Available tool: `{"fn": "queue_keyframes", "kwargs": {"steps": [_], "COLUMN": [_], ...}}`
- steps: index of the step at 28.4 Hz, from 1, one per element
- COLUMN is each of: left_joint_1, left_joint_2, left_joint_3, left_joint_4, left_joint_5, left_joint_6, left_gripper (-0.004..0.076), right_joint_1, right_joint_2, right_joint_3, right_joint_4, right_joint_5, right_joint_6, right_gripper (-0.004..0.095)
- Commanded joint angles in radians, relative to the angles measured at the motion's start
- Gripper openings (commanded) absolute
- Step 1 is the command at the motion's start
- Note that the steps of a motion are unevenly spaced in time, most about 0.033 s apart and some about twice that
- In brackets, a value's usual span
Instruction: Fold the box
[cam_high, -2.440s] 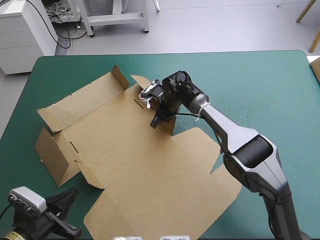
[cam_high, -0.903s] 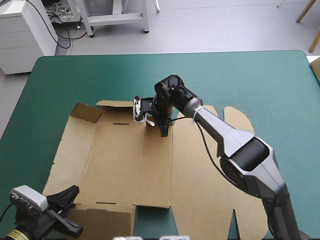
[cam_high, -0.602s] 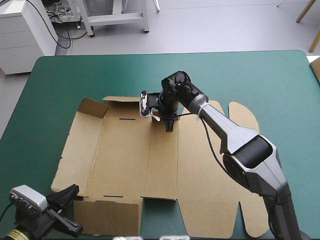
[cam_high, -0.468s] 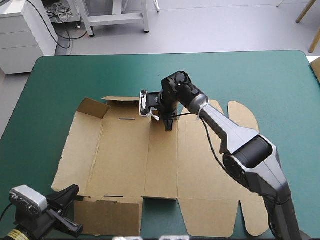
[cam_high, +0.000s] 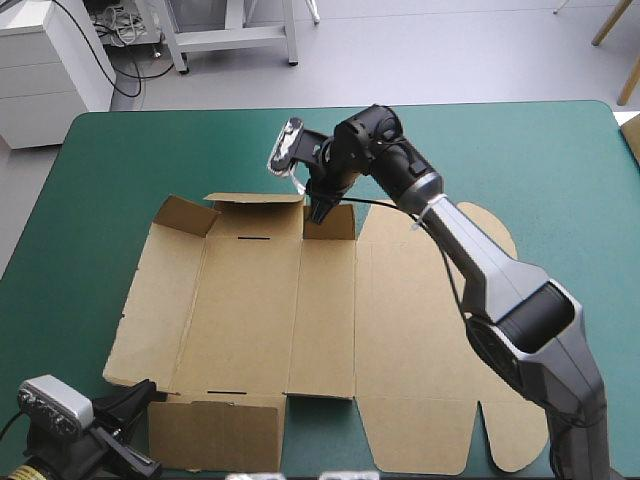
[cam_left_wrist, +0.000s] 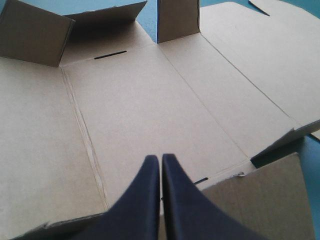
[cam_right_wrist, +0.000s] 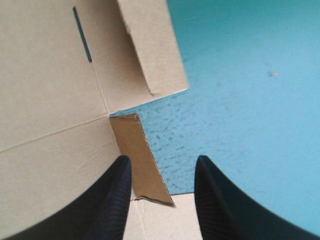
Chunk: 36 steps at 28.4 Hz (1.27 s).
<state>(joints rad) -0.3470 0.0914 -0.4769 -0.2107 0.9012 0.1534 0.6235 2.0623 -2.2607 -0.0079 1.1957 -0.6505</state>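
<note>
The brown box lies spread open on the teal-green cover, its long panels flat. Along its far edge a corner flap and a small flap stand raised. My right gripper hovers over that small flap, open. In the right wrist view the flap lies between the spread fingers of this gripper, beside the box's slotted panel. My left gripper sits at the box's near-left corner. It is shut with nothing in it and points across the board toward the small flap.
A near flap of the box lies close to the table's front edge. Teal-green cover shows beyond the box's far edge and to its right. The right arm reaches over the box's right panels.
Earlier the right gripper turned and slid the box square to the table. It has now lifted off the board, moved to the far edge and opened. The box rests still.
</note>
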Motion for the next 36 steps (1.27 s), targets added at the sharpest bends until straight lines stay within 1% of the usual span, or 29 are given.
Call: {"fn": "queue_keyframes", "kwargs": {"steps": [1,4,7,15,18,21,23,29,30,31,32,36], "left_joint_1": [-0.005,-0.005,-0.005,-0.005,-0.005,-0.005,-0.005,-0.005,-0.005,-0.005,-0.005,-0.005], "left_joint_2": [0.013,0.013,0.013,0.013,0.013,0.013,0.013,0.013,0.013,0.013,0.013,0.013], "left_joint_3": [-0.038,-0.04,-0.04,-0.04,-0.04,-0.04,-0.04,-0.04,-0.04,-0.04,-0.04,-0.04], "left_joint_4": [-0.014,-0.014,-0.014,-0.014,-0.014,-0.014,-0.014,-0.014,-0.015,-0.018,-0.018,-0.018], "left_joint_5": [-0.04,-0.04,-0.04,-0.039,-0.039,-0.039,-0.039,-0.039,-0.039,-0.039,-0.039,-0.039], "left_joint_6": [-0.006,-0.006,-0.006,-0.006,-0.006,-0.006,-0.006,-0.006,-0.006,-0.006,-0.006,-0.006], "left_gripper": [-0.0008,-0.0008,-0.0008,-0.0008,-0.0008,-0.0008,-0.0008,-0.0008,-0.0008,-0.0008,-0.0008,-0.0008], "right_joint_1": [-0.004,-0.004,-0.004,-0.025,-0.025,-0.025,-0.025,-0.025,-0.025,-0.025,-0.025,-0.025], "right_joint_2": [-0.188,-0.291,-0.401,-0.721,-0.851,-1.0,-1.102,-1.379,-1.469,-1.512,-1.593,-1.718], "right_joint_3": [-0.013,0.049,0.145,0.53,0.696,0.865,0.985,1.318,1.418,1.455,1.536,1.656], "right_joint_4": [-0.031,-0.079,-0.124,-0.107,-0.107,-0.107,-0.107,-0.107,-0.086,-0.077,-0.056,-0.021], "right_joint_5": [-0.026,-0.026,-0.026,-0.04,-0.096,-0.174,-0.219,-0.295,-0.317,-0.33,-0.356,-0.383], "right_joint_6": [0.122,0.231,0.28,0.35,0.383,0.425,0.479,0.568,0.575,0.575,0.583,0.59], "right_gripper": [0.0306,0.0139,-0.0025,-0.002,-0.002,-0.002,-0.002,-0.0021,-0.0021,-0.0021,-0.0021,-0.0021]}}
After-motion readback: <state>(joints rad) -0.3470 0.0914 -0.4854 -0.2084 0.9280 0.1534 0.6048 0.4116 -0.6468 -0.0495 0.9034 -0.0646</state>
